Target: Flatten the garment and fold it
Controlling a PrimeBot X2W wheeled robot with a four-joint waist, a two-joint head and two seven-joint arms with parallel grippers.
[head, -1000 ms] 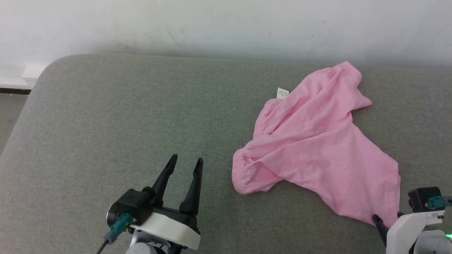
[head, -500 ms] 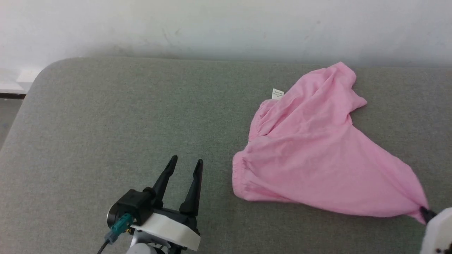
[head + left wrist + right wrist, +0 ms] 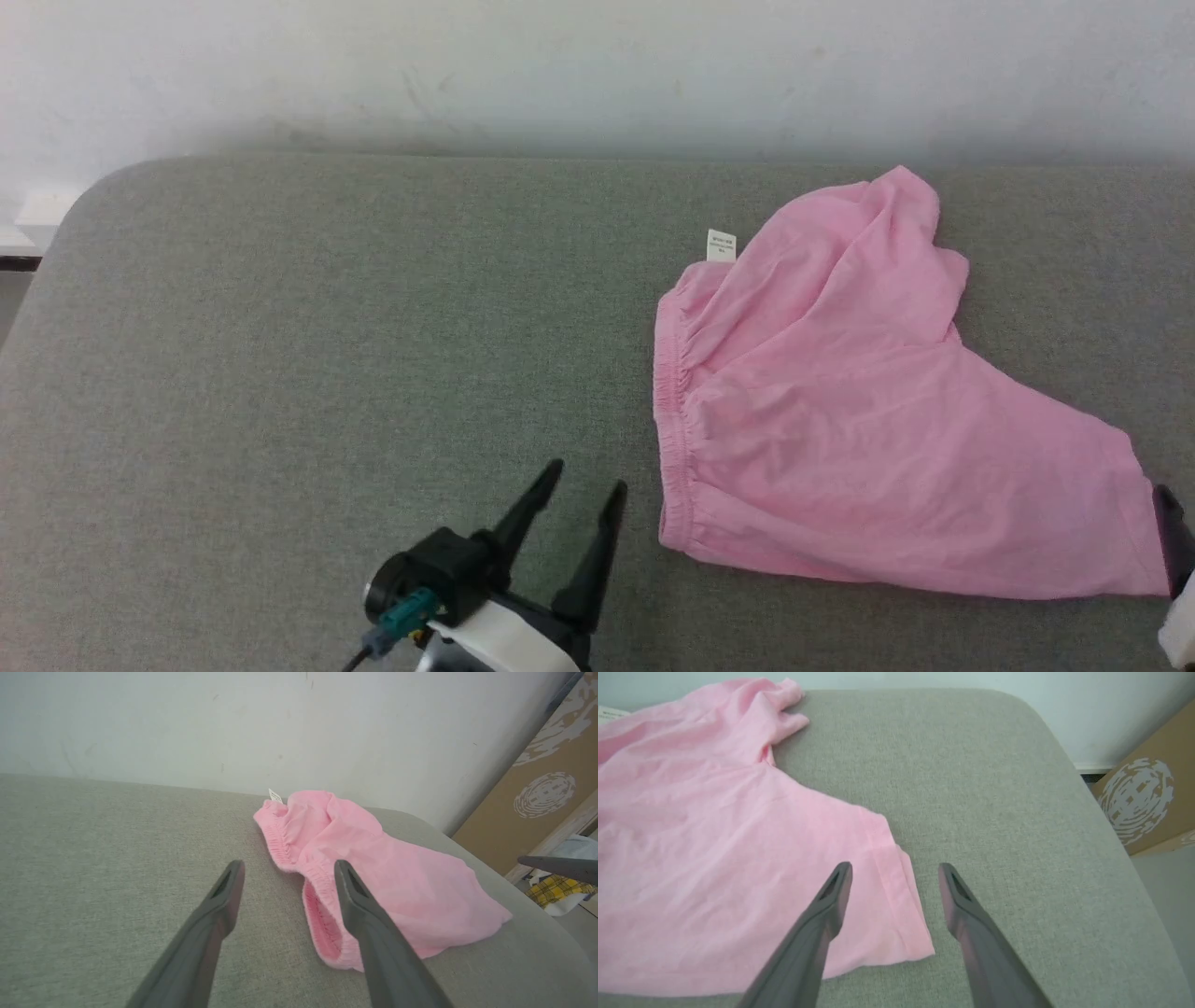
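Now my right gripper point(image 3: 895, 867) is hovering spread over the released leg hem point(image 3: 892, 896) (left gripper point(image 3: 588, 474) spread too); the shorts point(image 3: 840, 420) are lying flatter on the grey cushion point(image 3: 280, 373), so flattening is progressing.

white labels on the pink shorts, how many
1: a small white care label at the far end of the gathered waistband of the light-pink fabric shorts. Folds could hide others.

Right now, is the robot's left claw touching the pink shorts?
Apart. The head view shows a strip of bare grey cushion between the open left gripper and the pink shorts.
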